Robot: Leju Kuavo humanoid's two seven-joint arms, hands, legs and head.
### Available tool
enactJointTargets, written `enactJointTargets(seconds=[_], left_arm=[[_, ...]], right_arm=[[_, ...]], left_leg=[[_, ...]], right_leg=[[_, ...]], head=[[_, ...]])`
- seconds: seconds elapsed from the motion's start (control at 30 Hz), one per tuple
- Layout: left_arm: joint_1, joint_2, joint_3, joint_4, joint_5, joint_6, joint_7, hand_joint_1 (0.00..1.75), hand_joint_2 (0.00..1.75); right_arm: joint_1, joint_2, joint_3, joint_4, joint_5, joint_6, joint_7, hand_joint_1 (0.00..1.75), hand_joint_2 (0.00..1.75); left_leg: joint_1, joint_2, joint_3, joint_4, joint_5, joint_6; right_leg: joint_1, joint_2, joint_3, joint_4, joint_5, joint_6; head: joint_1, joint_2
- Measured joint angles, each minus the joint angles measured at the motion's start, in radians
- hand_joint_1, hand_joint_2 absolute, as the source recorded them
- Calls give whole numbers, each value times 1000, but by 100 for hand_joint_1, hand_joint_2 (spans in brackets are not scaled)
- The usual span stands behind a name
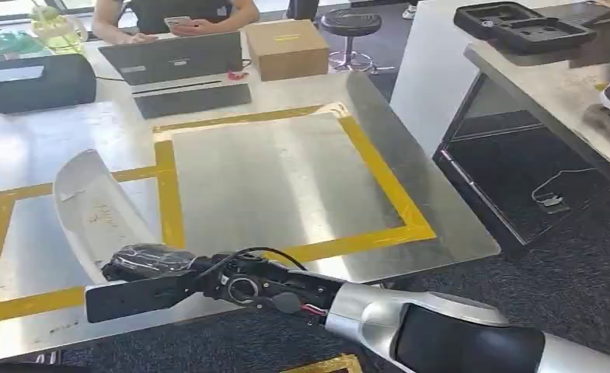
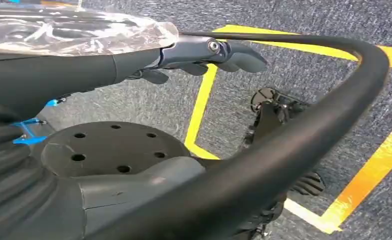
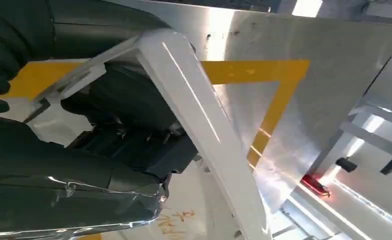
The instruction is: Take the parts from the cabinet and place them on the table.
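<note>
Head view: right hand (image 1: 142, 264) grips white part (image 1: 92, 206), long axis seemingly pointing away over table (image 1: 286, 179)

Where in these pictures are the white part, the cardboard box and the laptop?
white part (image 1: 92, 206), head view, its curved middle.
cardboard box (image 1: 287, 48), head view, its top face.
laptop (image 1: 173, 58), head view, its lid's back.
</note>
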Motion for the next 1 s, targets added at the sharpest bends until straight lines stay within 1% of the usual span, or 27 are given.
enactJointTargets(seconds=[0.03,0.07,0.13,0.17,0.2,0.23,0.27,0.3,0.33,0.37,0.4,0.43,0.5,0.53,0.57,0.6,0.63,0.67,0.7,0.73,0.77,0.8,0.83,0.87,0.9,0.97,1.0], left_arm=[[1,-2,0,0,0,0,0,0,175],[0,-3,0,0,0,0,0,0,175],[1,-3,0,0,1,0,2,0,175],[2,-4,0,0,1,0,3,0,175],[3,-5,0,0,2,0,3,0,175],[5,-6,0,0,2,0,3,0,175],[5,-7,0,0,2,0,3,0,175],[5,-10,0,0,2,0,3,0,175],[5,-12,0,0,2,0,3,0,175],[2,-11,0,0,2,-1,3,0,175],[0,-10,0,0,2,-1,3,0,175],[-2,-11,0,0,3,-1,3,0,175],[1,-11,0,0,3,-1,3,0,175],[3,-11,0,0,3,-1,3,0,175],[2,-11,-1,0,3,-1,3,0,175],[-1,-11,-1,0,3,-1,3,0,175],[-3,-11,-1,0,3,-1,3,0,175],[-3,-11,-1,0,3,-1,3,0,175],[-2,-12,-1,0,3,-1,3,0,175],[0,-12,-1,0,3,-1,3,0,175],[2,-12,-1,0,3,-1,3,0,175],[2,-11,-1,0,3,-1,3,0,175],[2,-10,-1,0,3,-1,2,0,175],[0,-6,-1,0,3,-1,0,0,175],[-5,-7,-1,0,3,-1,0,0,175],[-5,-7,-1,0,3,-1,0,0,175],[-4,-6,-1,0,4,-1,0,0,175]], right_arm=[[-1,0,0,2,0,0,0,171,175],[-5,1,2,2,0,0,0,171,175],[-6,1,6,3,0,0,0,171,175],[-5,0,8,6,0,0,1,171,175],[-3,0,10,9,0,0,2,171,175],[-3,0,11,11,0,0,2,171,175],[-3,0,13,13,0,0,2,171,175],[-5,0,15,14,0,0,2,171,175],[-6,0,18,17,-1,0,2,171,175],[-8,0,18,20,-1,0,2,171,175],[-11,1,18,21,-2,0,2,171,175],[-10,1,19,23,-2,0,3,171,175],[-8,1,21,26,-4,0,5,171,175],[-8,2,22,26,-4,0,4,171,175],[-11,2,22,26,-4,0,4,171,175],[-13,2,22,27,-4,0,4,171,175],[-13,2,23,27,-4,0,4,171,175],[-12,2,24,30,-4,0,5,171,175],[-11,2,27,32,-4,0,5,171,175],[-11,2,29,34,-4,0,5,171,175],[-11,2,29,35,-4,0,5,171,175],[-12,3,30,35,-4,0,5,171,175],[-13,3,30,35,-4,0,5,171,175],[-13,4,31,35,-4,0,5,171,175],[-14,3,31,35,-5,-1,5,171,175],[-13,3,34,35,-8,-1,6,171,175],[-14,4,34,35,-10,-1,6,171,175]], left_leg=[[4,3,6,-8,5,3],[6,1,6,-11,7,7],[6,-3,5,-11,8,8],[5,-7,5,-10,7,9],[6,-13,7,-10,5,6],[7,-20,10,-9,2,3],[9,-27,15,-8,-2,-2],[11,-35,21,-5,-9,-8],[14,-41,26,0,-18,-15],[7,-47,15,5,-22,-23],[9,-54,6,14,-21,-27],[13,-55,-5,15,-18,-32],[14,-61,-5,10,-19,-43],[15,-37,-9,27,-30,-47],[14,-15,-38,80,-51,-48],[13,-8,-88,165,-83,-49],[13,-6,-143,254,-113,-49],[13,-6,-189,321,-128,-48],[12,-6,-219,352,-123,-47],[9,-5,-222,334,-93,-42],[6,-4,-201,270,-40,-34],[0,2,-164,179,16,-25],[-8,26,-125,89,62,-13],[-19,60,-111,66,47,-6],[-25,55,-112,48,50,-4],[-28,37,-114,49,51,-2],[-25,28,-112,42,54,3]], right_leg=[[-2,-1,-14,16,-14,2],[0,-1,-38,71,-47,1],[-1,-1,-113,243,-116,3],[-1,0,-149,313,-134,4],[-1,-1,-164,334,-128,4],[-2,-1,-155,303,-95,4],[-3,0,-127,238,-50,5],[-5,4,-86,146,6,5],[-10,23,-54,69,30,6],[-8,49,-34,66,16,3],[-9,44,-26,40,-1,-2],[-6,41,-31,38,-12,-11],[-6,34,-31,37,-15,-21],[-9,27,-23,31,-16,-31],[-8,22,-21,29,-18,-36],[-6,13,-20,29,-21,-41],[-2,4,-18,29,-24,-45],[3,-4,-17,29,-27,-50],[7,-11,-14,29,-29,-54],[10,-17,-10,29,-32,-57],[12,-23,-4,29,-35,-58],[14,-29,2,29,-39,-58],[15,-35,8,28,-43,-57],[20,-41,8,27,-45,-54],[22,-43,5,28,-46,-51],[21,-62,11,23,-47,-44],[23,-69,15,22,-49,-40]], head=[[1,0],[6,0],[11,0],[10,0],[12,0],[13,0],[13,0],[15,0],[18,0],[15,0],[11,0],[13,0],[14,0],[11,0],[2,0],[-5,0],[-5,0],[-5,0],[-5,0],[-6,0],[-6,0],[-6,0],[-6,0],[-6,0],[-8,0],[-6,0],[-5,0]])
